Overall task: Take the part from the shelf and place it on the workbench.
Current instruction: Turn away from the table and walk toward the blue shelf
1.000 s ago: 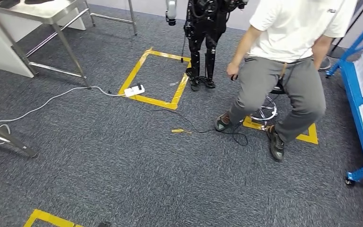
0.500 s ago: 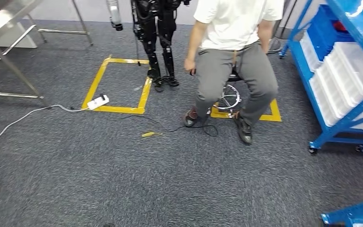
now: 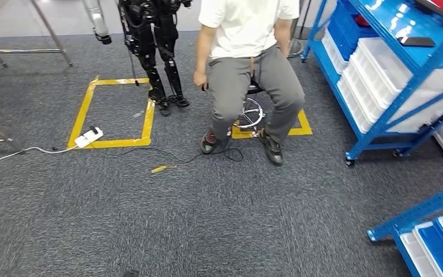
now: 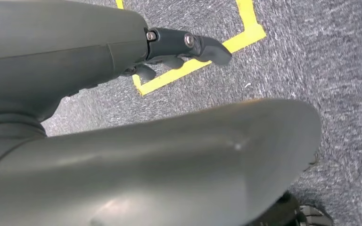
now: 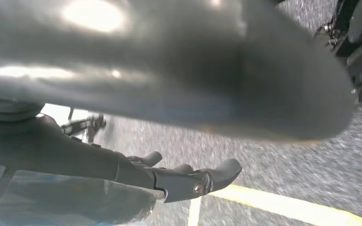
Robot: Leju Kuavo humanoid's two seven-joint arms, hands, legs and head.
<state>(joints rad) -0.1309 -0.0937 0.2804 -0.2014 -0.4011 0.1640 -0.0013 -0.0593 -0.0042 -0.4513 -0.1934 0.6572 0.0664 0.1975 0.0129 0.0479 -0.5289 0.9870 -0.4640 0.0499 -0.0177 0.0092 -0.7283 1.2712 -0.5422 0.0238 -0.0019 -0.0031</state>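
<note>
Head view holds the blue shelf (image 3: 380,75) and a seated person (image 3: 248,63); wrist views show the left hand (image 4: 179,47) and right hand (image 5: 179,176), fingers loosely apart, empty.

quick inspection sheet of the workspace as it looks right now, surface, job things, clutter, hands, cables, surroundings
surface: grey carpet floor with yellow tape squares; workbench top nothing seen, a metal table's legs at upper left
job's things: blue shelf at right with white bins; part cannot be told
clutter: yellow scrap on the carpet
hands: left hand and right hand hang over the floor, holding nothing
cables: white power strip with white cord; black cable by the stool
surroundings: seated person on stool; black robot standing beside
</note>
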